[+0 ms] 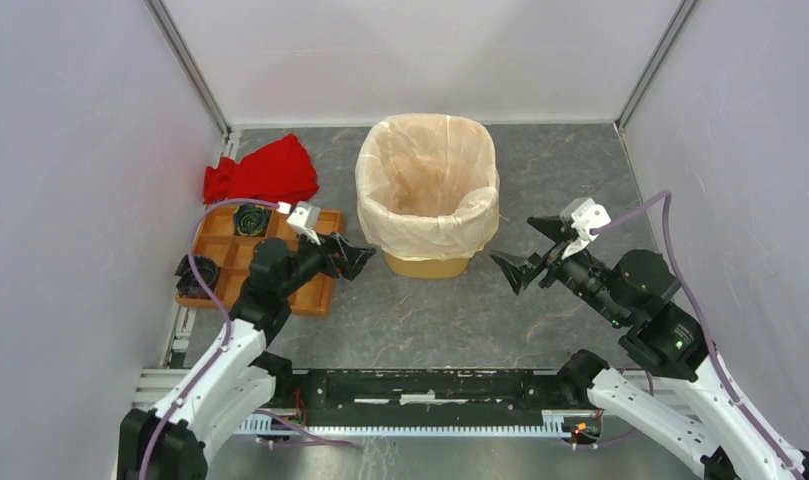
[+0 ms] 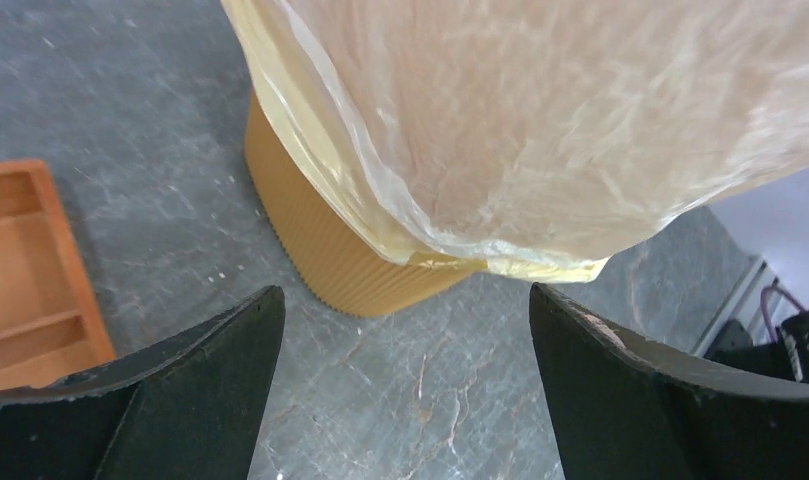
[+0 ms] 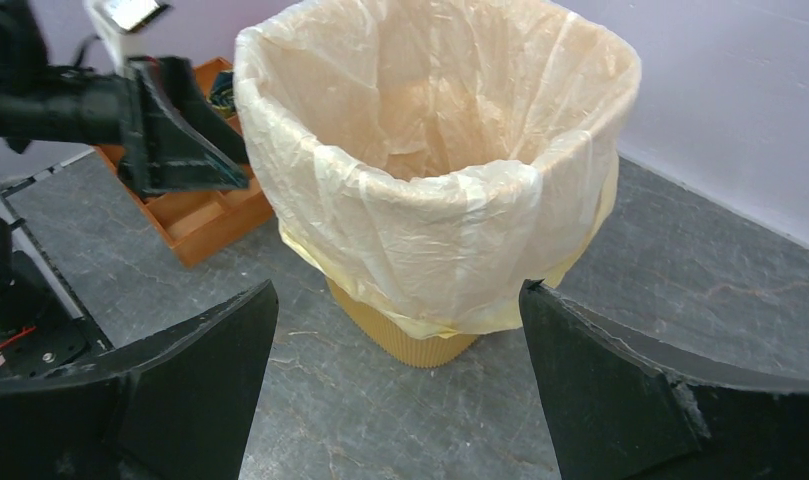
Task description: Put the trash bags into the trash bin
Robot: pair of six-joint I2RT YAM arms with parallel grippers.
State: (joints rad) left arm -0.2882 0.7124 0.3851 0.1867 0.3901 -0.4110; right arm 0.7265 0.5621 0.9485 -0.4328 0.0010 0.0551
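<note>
Top external, talk me through it: where's the trash bag? (spotter)

The trash bag (image 1: 425, 232) is in the trash bin (image 1: 427, 266), lining it. Its collar is folded out over the rim and hangs down the outer walls, so only the bin's foot shows below the hem. The bin stands mid-bench (image 1: 420, 325), just beside the orange compartment tray (image 1: 228, 256), with a red cloth (image 1: 265, 170) behind the tray. (me)

Which way does it point? (spotter)

The bin is upright, long axis vertical, mouth facing straight up, and the bag's mouth opens the same way. On the right wrist view the hem looks uneven, lower on one side. (me)

And the pincers? (spotter)

The left pincer (image 1: 352, 257) is spread and holds nothing, just off the bin's left wall. The right pincer (image 1: 511, 240) is likewise spread and empty, apart from the right wall. I judge the lining nearly done. If I even out the hem, I'd nip only loose film and draw it down along the bin's axis, not sideways. I'd work both sides together so the light bin neither skids nor tips. (me)
</note>
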